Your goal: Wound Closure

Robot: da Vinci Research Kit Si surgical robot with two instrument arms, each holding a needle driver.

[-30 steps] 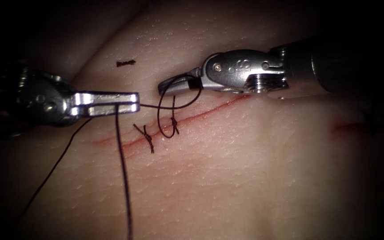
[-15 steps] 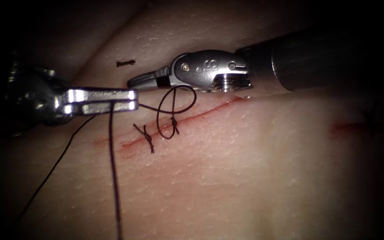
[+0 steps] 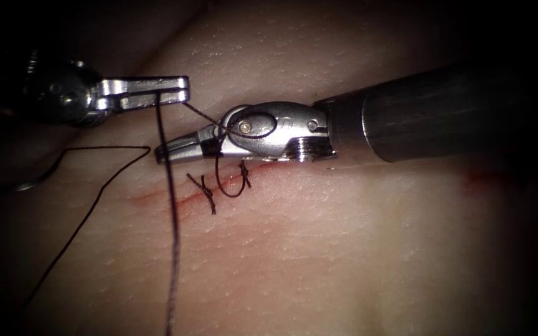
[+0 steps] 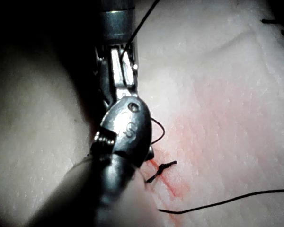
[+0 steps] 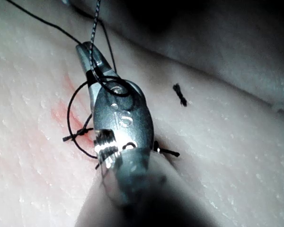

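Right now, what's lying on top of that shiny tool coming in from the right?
A loop of thread drapes over the right tool, running up to the left tool. The cut beneath is partly covered.

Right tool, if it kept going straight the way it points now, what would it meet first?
The right tool points left, and its tip sits right at the thread hanging from the left tool. That strand likely comes first, though depth is unclear.

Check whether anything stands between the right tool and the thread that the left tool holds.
Nothing visible does. The thread runs from the left tool, jaws shut on it, and loops around the right tool behind its tip, above the cut in the tissue.
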